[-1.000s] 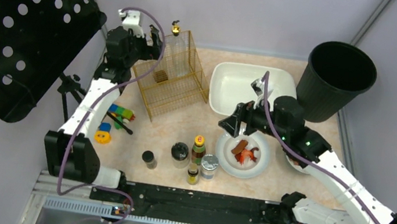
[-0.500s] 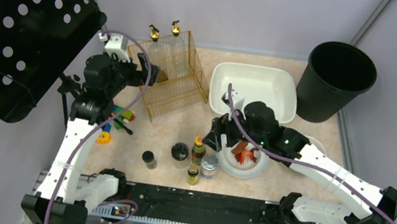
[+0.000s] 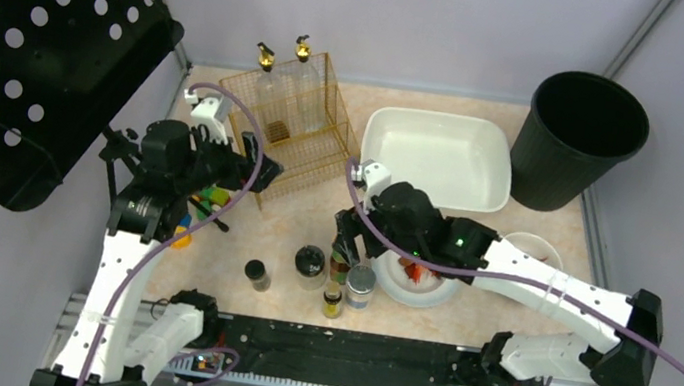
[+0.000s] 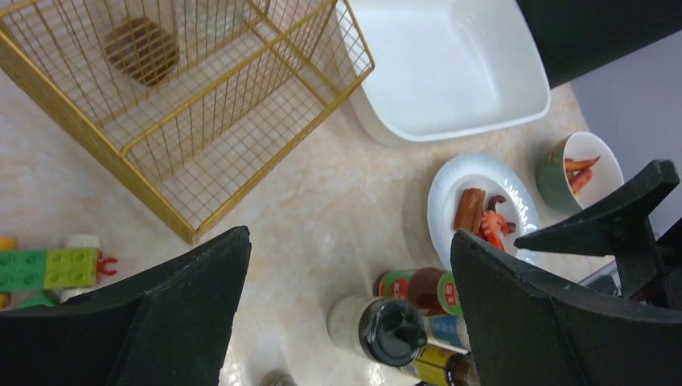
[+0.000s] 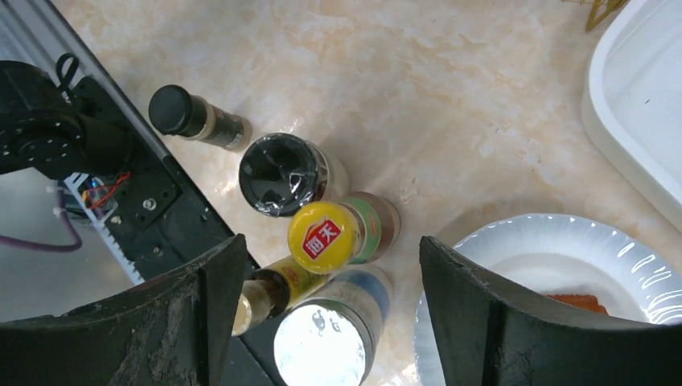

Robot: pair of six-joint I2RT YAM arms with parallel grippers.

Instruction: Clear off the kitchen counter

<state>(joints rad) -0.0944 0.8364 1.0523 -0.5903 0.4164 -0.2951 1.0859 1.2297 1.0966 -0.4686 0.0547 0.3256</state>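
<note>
Bottles and jars (image 3: 310, 261), five in all, are standing clustered at the near edge of the kitchen counter (image 3: 299, 215), beside one plate (image 5: 563, 233). Right gripper (image 5: 330, 249) is hovering, jaws spread, over the yellow-capped bottle (image 5: 326, 235); left gripper (image 4: 350, 237) is hanging splayed wide beside one wire basket (image 3: 307, 163).

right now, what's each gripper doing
left gripper: open, holding nothing
right gripper: open, holding nothing, poised over the yellow-capped bottle
</note>
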